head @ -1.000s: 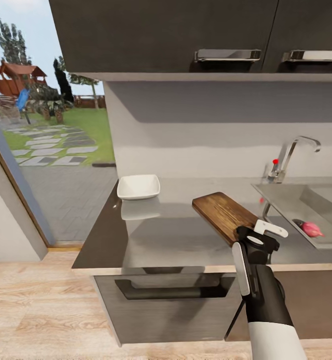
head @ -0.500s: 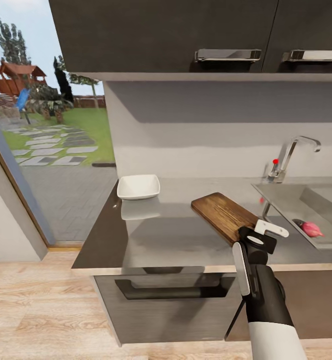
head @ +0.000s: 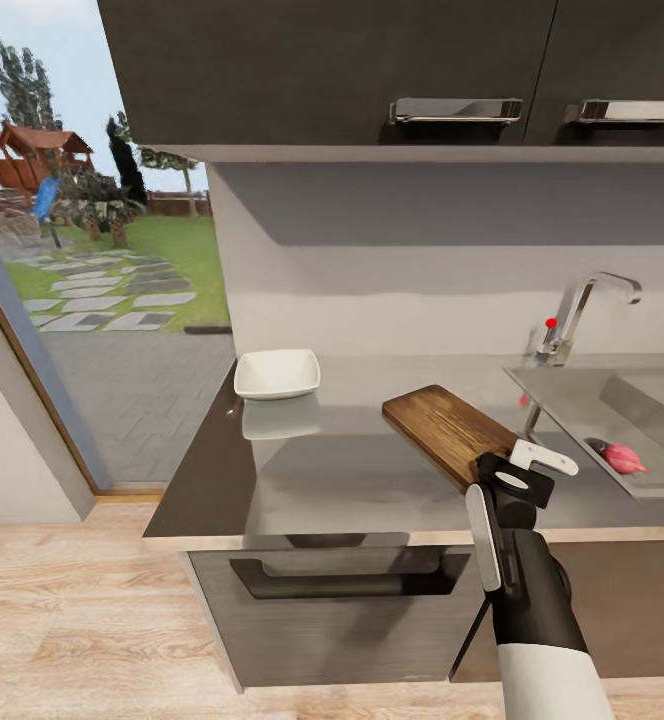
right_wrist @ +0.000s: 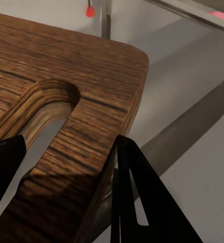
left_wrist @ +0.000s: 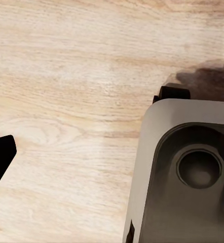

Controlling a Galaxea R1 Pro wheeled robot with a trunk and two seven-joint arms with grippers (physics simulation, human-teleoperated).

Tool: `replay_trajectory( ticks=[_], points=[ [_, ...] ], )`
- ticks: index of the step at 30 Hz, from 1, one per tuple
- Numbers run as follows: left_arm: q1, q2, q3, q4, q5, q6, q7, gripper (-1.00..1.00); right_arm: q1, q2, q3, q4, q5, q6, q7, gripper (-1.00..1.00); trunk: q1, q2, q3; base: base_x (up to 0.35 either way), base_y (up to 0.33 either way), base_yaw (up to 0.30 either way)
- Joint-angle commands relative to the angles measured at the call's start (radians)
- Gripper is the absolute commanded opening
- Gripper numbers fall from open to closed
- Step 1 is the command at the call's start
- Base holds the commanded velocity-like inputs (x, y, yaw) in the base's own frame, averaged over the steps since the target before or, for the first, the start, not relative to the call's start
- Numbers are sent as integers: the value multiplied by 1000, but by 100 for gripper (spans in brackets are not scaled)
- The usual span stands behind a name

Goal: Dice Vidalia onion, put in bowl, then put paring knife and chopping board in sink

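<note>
right gripper [head: 513,476] is clenching the chopping board [head: 450,429] handle end | board is lying flat beside the sink [head: 612,400] | left gripper: cannot tell

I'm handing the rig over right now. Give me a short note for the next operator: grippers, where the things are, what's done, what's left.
Right gripper: closed on the slot-handle end of the chopping board, which lies flat on the countertop.
Left gripper: its wrist view faces the wooden floor; state unclear.
Bowl: empty, at the countertop's far left.
Sink: at the right, with a pink onion-like thing inside.
Done: board grasped.
Left: carry the board to the sink and set it in; I cannot see the knife or diced onion.
</note>
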Motion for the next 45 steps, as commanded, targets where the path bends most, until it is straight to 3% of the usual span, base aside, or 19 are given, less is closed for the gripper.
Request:
replay_trajectory(
  ticks=[1,14,31,37,39,42,45],
  points=[
    [-2,0,0,4,9,-7,-2,100,0,1,-1,38,-10,7,-6,-100,0,0,-1,0,0,0],
    [-2,0,0,5,9,-8,-2,100,-5,-13,1,-2,-7,12,-7,-100,0,0,-1,0,0,0],
    [-2,0,0,6,9,-7,-2,100,-82,-19,1,-9,-7,41,-7,-100,0,0,-1,0,0,0],
    [-2,-1,0,6,9,-7,-2,100,-105,-79,3,-8,-15,92,9,-100,0,0,-1,0,0,0],
    [-2,-2,0,5,9,-7,-2,100,-110,-87,3,-8,-15,111,39,-100,0,0,-1,0,0,0],
    [-2,-2,0,5,9,-7,-2,100,-113,-128,3,-8,-16,144,133,-100,0,0,-1,0,0,0],
    [-2,-2,0,5,9,-7,-2,100,-114,-199,3,-7,-17,184,278,-100,0,0,-1,0,0,0]
  ],
)
